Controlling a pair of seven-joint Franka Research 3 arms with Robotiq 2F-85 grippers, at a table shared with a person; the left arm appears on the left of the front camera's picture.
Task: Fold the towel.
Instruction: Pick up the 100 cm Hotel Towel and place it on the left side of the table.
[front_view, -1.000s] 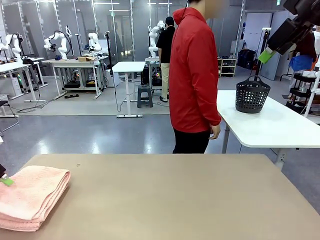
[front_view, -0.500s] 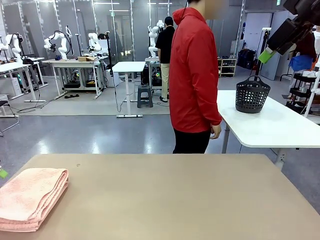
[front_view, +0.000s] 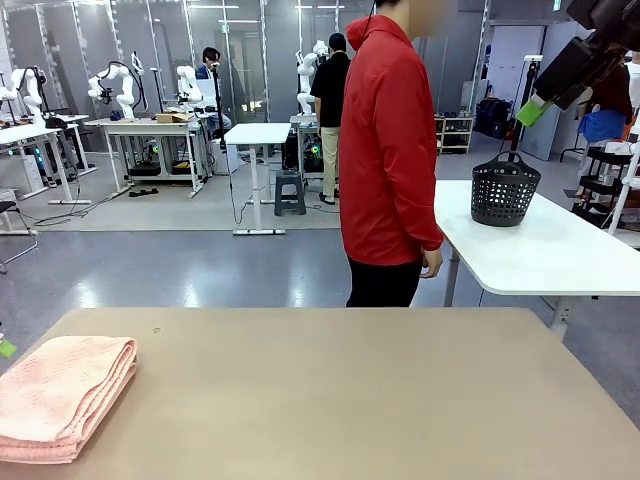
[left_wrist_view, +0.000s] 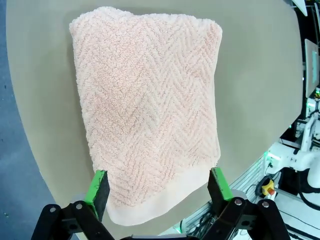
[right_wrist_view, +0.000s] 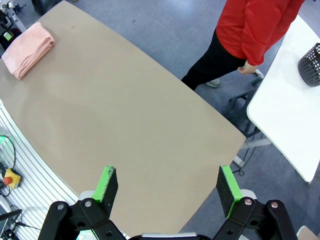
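Observation:
The salmon-pink towel (front_view: 60, 395) lies folded in several layers at the near left corner of the tan table (front_view: 350, 390). From above, the left wrist view shows its herringbone weave and hemmed edge (left_wrist_view: 147, 110). My left gripper (left_wrist_view: 158, 190) hovers open above the towel's hem end, its green pads (left_wrist_view: 98, 192) wide apart and holding nothing. One of its pads (front_view: 6, 348) peeks in at the front view's left edge. My right gripper (right_wrist_view: 166, 186) is open and empty, high above the table, with the towel (right_wrist_view: 28, 49) far off.
A person in a red jacket (front_view: 388, 150) stands at the table's far side, arms down. Behind to the right, a white table (front_view: 540, 250) carries a dark basket (front_view: 505, 190).
The left gripper has let go of the towel and drawn back off the left edge. The folded towel has settled flatter. The right arm has not moved.

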